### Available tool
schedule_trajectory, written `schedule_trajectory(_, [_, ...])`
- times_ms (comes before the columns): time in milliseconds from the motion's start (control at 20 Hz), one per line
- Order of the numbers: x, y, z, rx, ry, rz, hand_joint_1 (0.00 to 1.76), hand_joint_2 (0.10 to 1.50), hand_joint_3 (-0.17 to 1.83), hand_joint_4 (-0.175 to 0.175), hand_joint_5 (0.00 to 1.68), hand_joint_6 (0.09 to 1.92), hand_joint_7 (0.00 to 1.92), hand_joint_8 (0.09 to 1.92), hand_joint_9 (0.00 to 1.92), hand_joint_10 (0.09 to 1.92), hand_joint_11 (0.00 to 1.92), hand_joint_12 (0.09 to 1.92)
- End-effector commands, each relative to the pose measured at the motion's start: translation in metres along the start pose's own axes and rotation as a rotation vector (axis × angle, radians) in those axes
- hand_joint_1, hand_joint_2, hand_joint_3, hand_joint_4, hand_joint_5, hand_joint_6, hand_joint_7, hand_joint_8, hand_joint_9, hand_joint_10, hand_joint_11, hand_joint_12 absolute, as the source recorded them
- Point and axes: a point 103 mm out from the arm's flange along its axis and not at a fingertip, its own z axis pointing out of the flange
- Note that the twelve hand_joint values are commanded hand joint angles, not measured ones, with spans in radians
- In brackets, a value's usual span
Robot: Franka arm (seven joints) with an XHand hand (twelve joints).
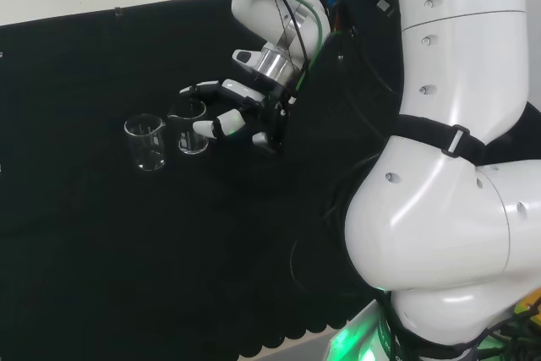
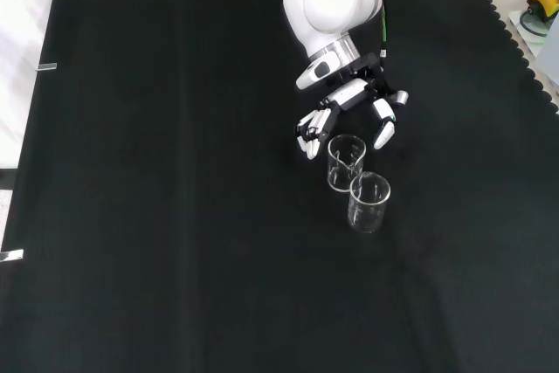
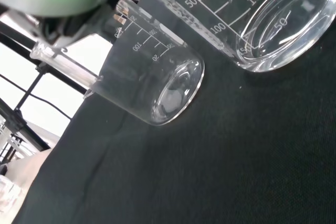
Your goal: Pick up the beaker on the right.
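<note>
Front view, near to far: we see two clear beakers upright on the black cloth [image 2: 175,216], the nearer beaker [image 2: 369,202] just beside the farther beaker [image 2: 346,162], poss. touching. Behind that farther one we see the hand [image 2: 354,109], fingers spread & lightly bent either side of its rim, released, grasping nothing. In head view it's the right-hand beaker.

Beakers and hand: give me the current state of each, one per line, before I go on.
Beaker nearer the hand: upright on the cloth, looks empty, fingers on either side of it, not lifted.
Other beaker: upright, looks empty, standing free right beside the first.
Hand: open, fingers spread around the nearer beaker, no grasp yet.
</note>
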Motion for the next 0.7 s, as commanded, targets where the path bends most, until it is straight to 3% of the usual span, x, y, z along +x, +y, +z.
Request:
schedule_trajectory(50, [-0.0015, -0.0018, 0.0006, -0.015, 0.026, 0.000, 0.88, 0.33, 1.03, -0.026, 0.43, 0.09, 0.40, 0.59, 0.43, 0.58, 0.00, 1.25])
schedule_trajectory(700, [-0.0046, -0.0051, 0.0002, -0.015, 0.049, -0.008, 0.88, 0.32, 1.03, -0.026, 0.40, 0.09, 0.38, 0.58, 0.43, 0.57, 0.00, 1.25])
